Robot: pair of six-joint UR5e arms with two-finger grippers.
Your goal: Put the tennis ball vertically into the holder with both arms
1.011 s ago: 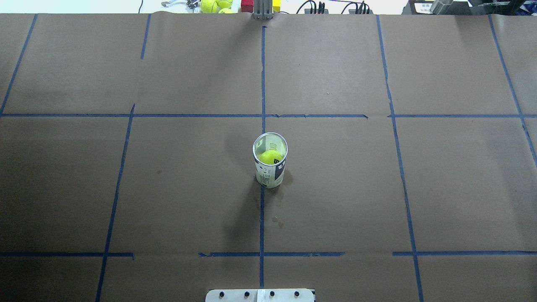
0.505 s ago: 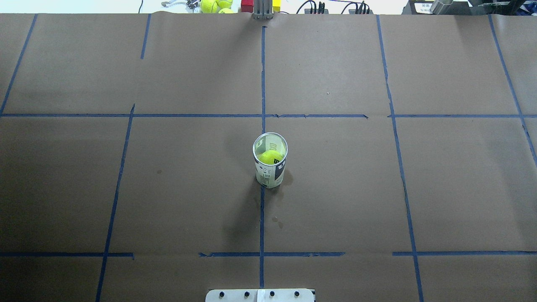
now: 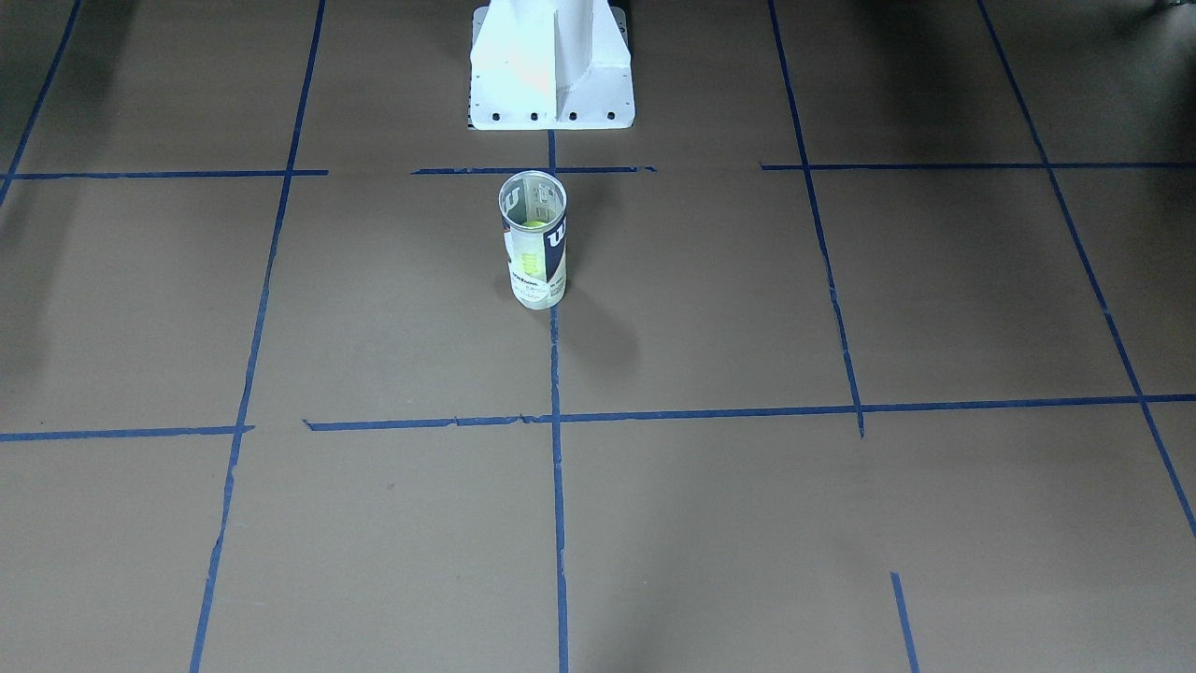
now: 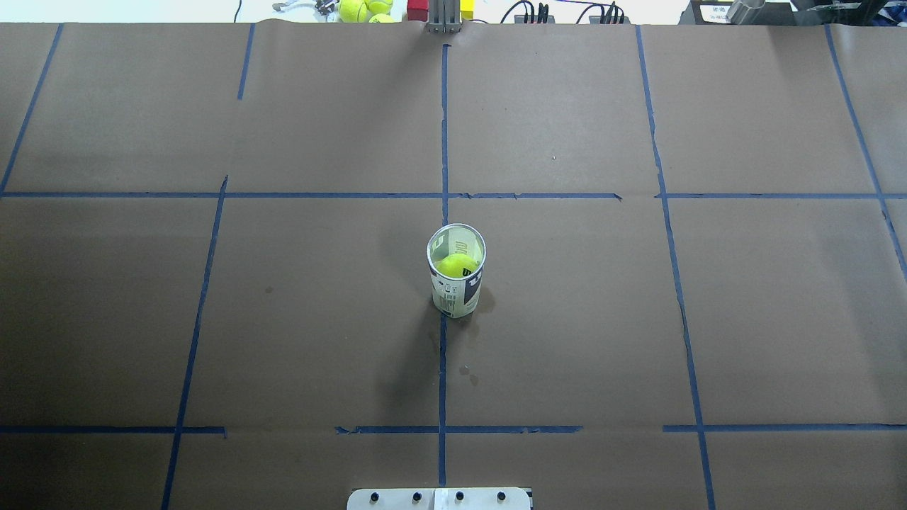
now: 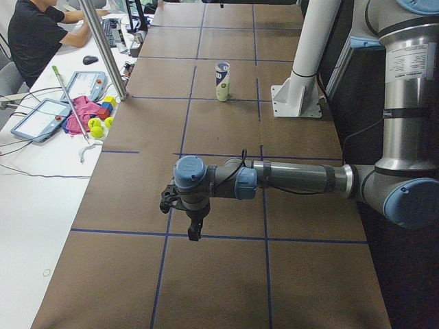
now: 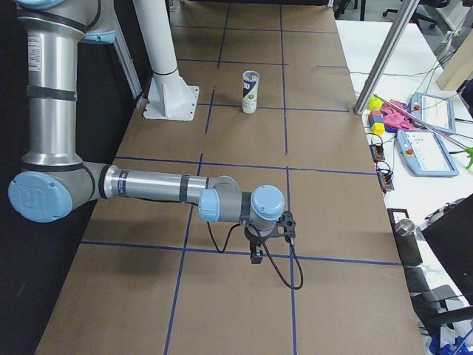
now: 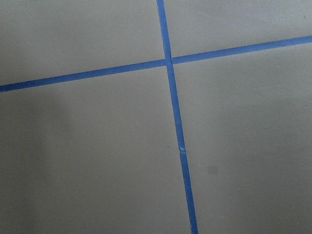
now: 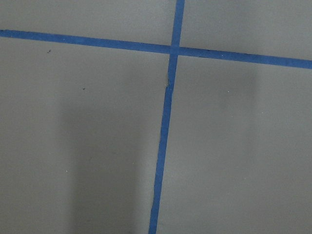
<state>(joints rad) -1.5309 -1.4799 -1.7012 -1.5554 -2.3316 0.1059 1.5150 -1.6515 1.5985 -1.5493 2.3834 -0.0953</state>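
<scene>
Overhead: ball (image 4: 457, 265) in holder (image 4: 454, 294). Side cams only: L arm (image 5: 295, 179), R arm (image 6: 148, 185).

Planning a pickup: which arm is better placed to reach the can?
Right, marginally. The left gripper and right gripper hang far off, at opposite ends, but the holder, tennis ball inside, stands slightly to the robot's right of the centre tape line.

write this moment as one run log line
tennis ball: inside holder | holder: upright, untouched | left arm: clear of holder | right arm: clear of holder | phase: insertion looks done
</scene>
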